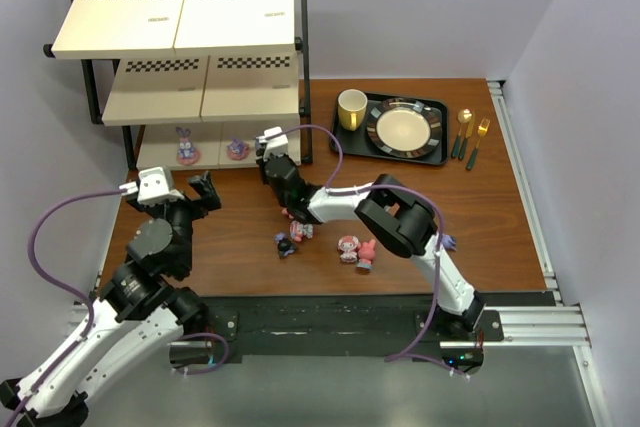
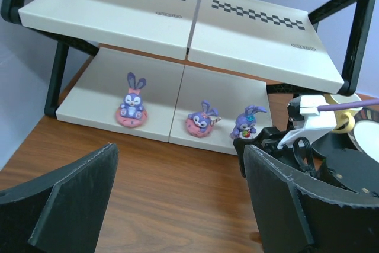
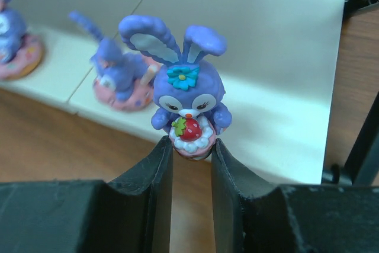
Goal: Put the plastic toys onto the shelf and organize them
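**Spotter:** Where are you in the job?

**Me:** I'm on the placing step. My right tool [image 3: 190, 149] is pinched on the base of a purple bunny [image 3: 188, 99], upright, with its face towards my wrist camera. The bottom board of the shelf [image 3: 278, 57] lies straight ahead of the fingertips. The bunny is right at the board's front edge, and I can't tell whether its base is touching.

**Spotter:** And the other arm?

**Me:** My left tool [image 2: 180, 161] is spread wide with nothing between its fingers, hovering over the desk [image 2: 154, 205] short of the shelf.

**Spotter:** Anything on that board?

**Me:** Two. The nearer bunny [image 2: 201, 121] is just ahead and left of my right tool, and the far bunny [image 2: 131, 103] is further left.

**Spotter:** Next move?

**Me:** I'd say push forward until the base is fully over the board, lower it until it's seated, then let go and back out straight, clear of the neighbour on the left. The loose toys [image 1: 348, 247] lie on the desk behind the right tool, waiting their turn
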